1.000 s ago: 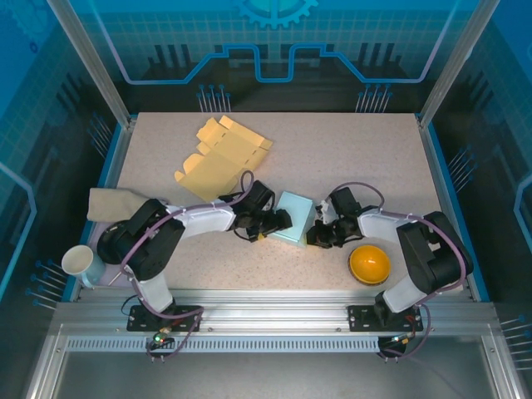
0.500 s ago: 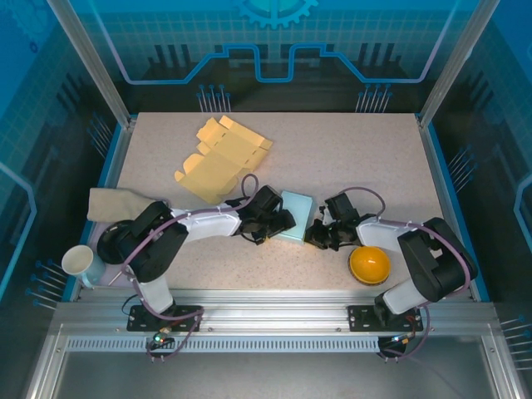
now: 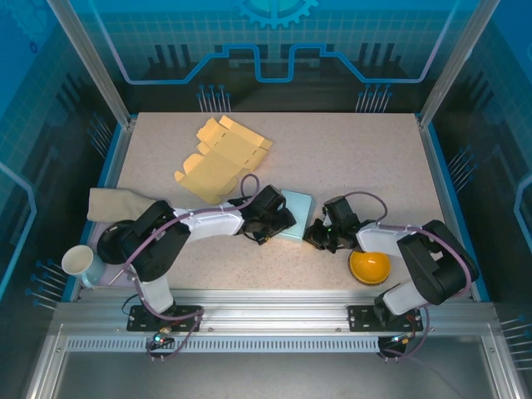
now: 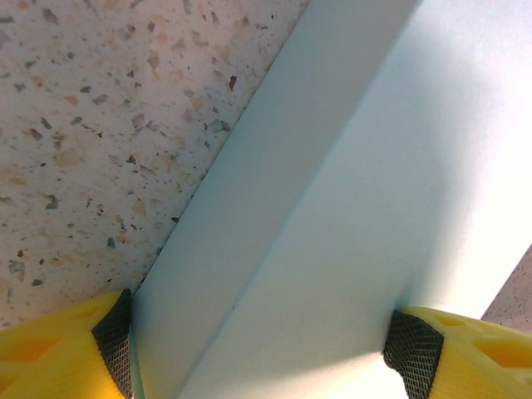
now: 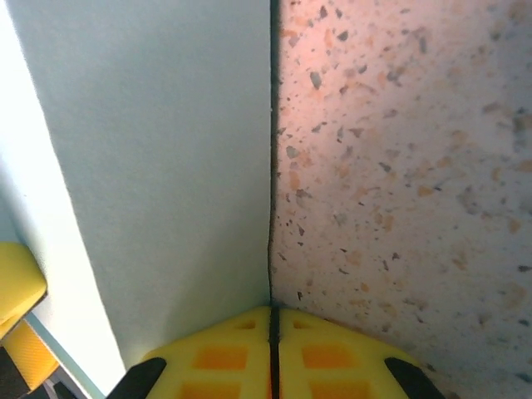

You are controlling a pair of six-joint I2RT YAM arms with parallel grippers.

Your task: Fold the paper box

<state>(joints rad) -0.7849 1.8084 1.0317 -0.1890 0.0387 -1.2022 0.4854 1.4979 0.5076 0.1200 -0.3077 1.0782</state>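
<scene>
- Pale blue, the paper box (image 3: pixel 296 214) already stands as a closed block on the table (image 3: pixel 366 158), and this is your landmark for everything else. The wrist views show flat faces and one crisp folded edge, so you can judge the main folds as made.
- Your left gripper (image 3: pixel 277 225) comes at the paper box from its left. In the left wrist view its jaws stand wide and one pad (image 4: pixel 114 336) sits against the shaded side face while the other presses the brighter face, so read it as grasping the paper box.
- Your right gripper (image 3: pixel 319 235) sits just right of the paper box, clenched on nothing. Its yellow fingertips (image 5: pixel 224 353) meet along a seam, right at the line where the box wall meets the table.
- You cannot tell from these views whether the end flaps or tabs are tucked, so treat that as what may be left, along with letting go.
- A yellow flat blank (image 3: pixel 220 158) lies unfolded well beyond the paper box, to its far left. An orange bowl (image 3: pixel 369 265) rests near the box's right, on the near side, and neither is touched.
</scene>
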